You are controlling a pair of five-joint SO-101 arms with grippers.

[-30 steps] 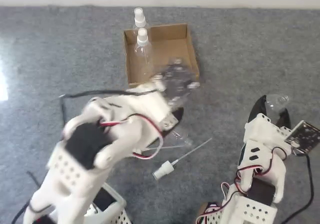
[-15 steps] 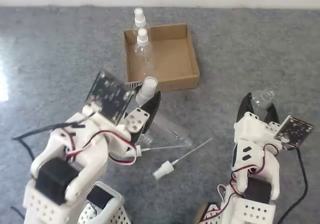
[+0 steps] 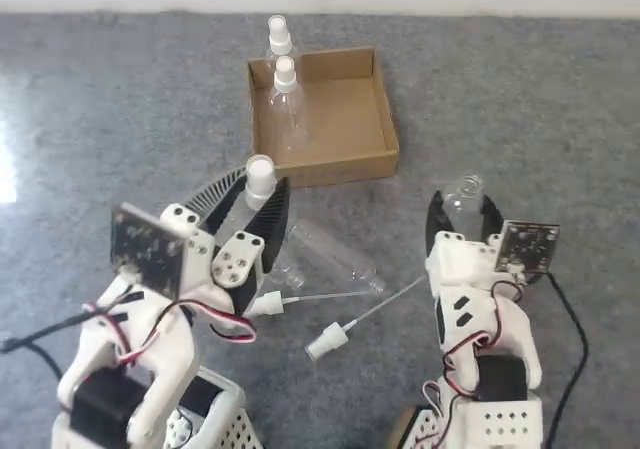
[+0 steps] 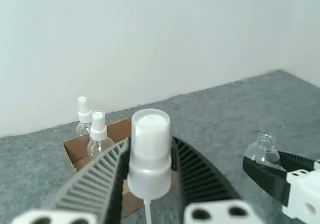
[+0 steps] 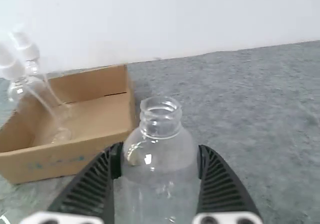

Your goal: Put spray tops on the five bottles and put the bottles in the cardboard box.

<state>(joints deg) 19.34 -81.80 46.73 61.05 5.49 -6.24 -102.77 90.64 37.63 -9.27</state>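
Note:
My left gripper [image 3: 263, 184] is shut on a white spray top [image 3: 260, 172], held upright with its tube hanging down, a little in front of the cardboard box [image 3: 350, 109]. In the left wrist view the spray top [image 4: 149, 169] stands between the ribbed fingers [image 4: 105, 176]. My right gripper [image 3: 463, 209] is shut on an uncapped clear bottle [image 3: 463, 189], upright, to the right of the box's front. Its open neck [image 5: 160, 116] faces up. One capped bottle [image 3: 288, 94] stands in the box's left side. Another capped bottle [image 3: 278, 35] stands in the box's back left corner.
An uncapped clear bottle [image 3: 335, 254] lies on the grey mat between the two arms. Two loose spray tops [image 3: 328, 342] [image 3: 262, 305] with long thin tubes lie near it, towards the front. The mat to the right of the box is bare.
The left arm now holds a spray top upright, shifted a bit left. The right gripper has carried its bottle leftward, towards the middle.

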